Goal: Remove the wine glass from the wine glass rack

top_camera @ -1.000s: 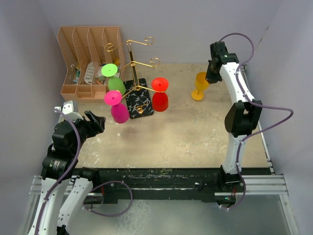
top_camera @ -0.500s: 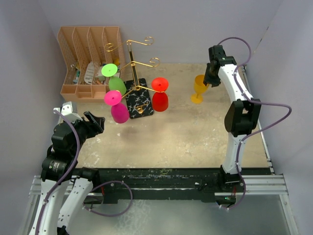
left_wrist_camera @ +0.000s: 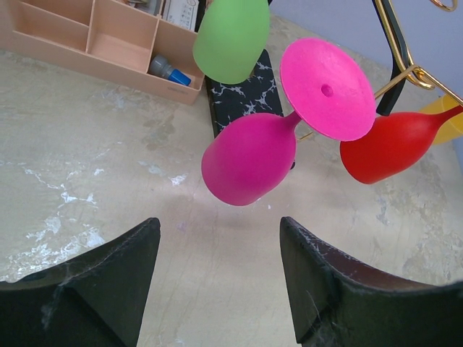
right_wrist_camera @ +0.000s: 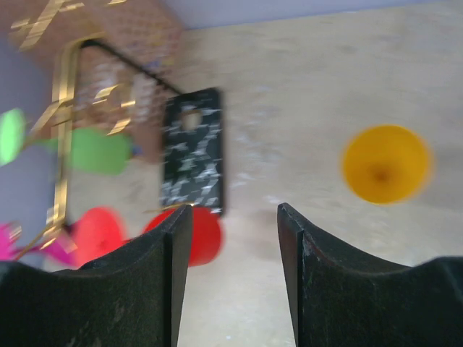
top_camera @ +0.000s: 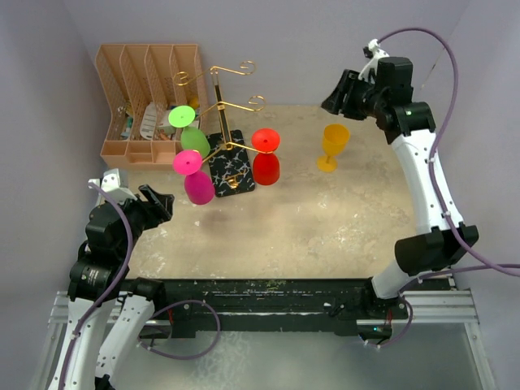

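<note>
Just let go of the yellow plastic wine glass (top_camera: 333, 145) — left standing upright on the pale, stone-look counter (top_camera: 309, 219), well apart from the tall gold wire wine glass rack on its black white-veined base (top_camera: 236, 166). Pulled the right gripper (top_camera: 335, 93) up and back toward the far wall, fingers apart with nothing between them. Half a second ago sat low, right at that glass's rim; a second ago much the same. Means, by this reading, one glass off the rack and set down, so that part of the task looks finished. Still hanging upside down from the hook arms: a green wine glass (top_camera: 193, 140), a pink wine glass (top_camera: 199, 187) and a red wine glass (top_camera: 266, 168). Kept the left gripper (top_camera: 160, 203) parked near the counter's left edge — no shift across the frames, fingers apart and empty, aimed at the pink one.
</note>
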Controlling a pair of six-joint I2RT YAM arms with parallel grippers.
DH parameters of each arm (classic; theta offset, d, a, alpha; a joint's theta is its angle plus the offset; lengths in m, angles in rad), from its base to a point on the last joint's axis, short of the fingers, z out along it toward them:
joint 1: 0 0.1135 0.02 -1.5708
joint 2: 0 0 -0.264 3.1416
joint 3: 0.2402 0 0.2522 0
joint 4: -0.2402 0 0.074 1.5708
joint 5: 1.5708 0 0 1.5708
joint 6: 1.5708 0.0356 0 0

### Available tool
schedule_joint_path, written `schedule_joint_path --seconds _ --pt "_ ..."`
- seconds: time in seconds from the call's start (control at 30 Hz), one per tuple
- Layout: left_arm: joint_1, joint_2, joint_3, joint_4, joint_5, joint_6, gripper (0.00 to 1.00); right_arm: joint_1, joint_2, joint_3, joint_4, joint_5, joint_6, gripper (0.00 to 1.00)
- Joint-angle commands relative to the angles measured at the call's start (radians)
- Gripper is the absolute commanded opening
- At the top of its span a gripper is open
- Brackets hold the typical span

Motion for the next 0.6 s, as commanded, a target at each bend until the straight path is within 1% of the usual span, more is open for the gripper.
schedule_joint_path --seconds 0.0,0.13,0.3,0.57 --pt "0.002 -0.008 -0.004 0.025 -0.018 0.005 0.7 0.049 -0.001 -0.051 0.166 -0.436 0.08 0.53" --pt "0.002 -0.02 -0.008 0.028 -0.02 0.001 0.7 0.111 0.03 -0.022 0.16 -0.48 0.082 0.53" --pt "0.002 -0.024 -0.01 0.027 -0.02 0.0 0.7 0.146 0.065 -0.023 0.161 -0.503 0.076 0.51" --pt "0.002 -0.024 -0.01 0.026 -0.02 -0.003 0.7 0.181 0.079 -0.066 0.181 -0.515 0.061 0.5"
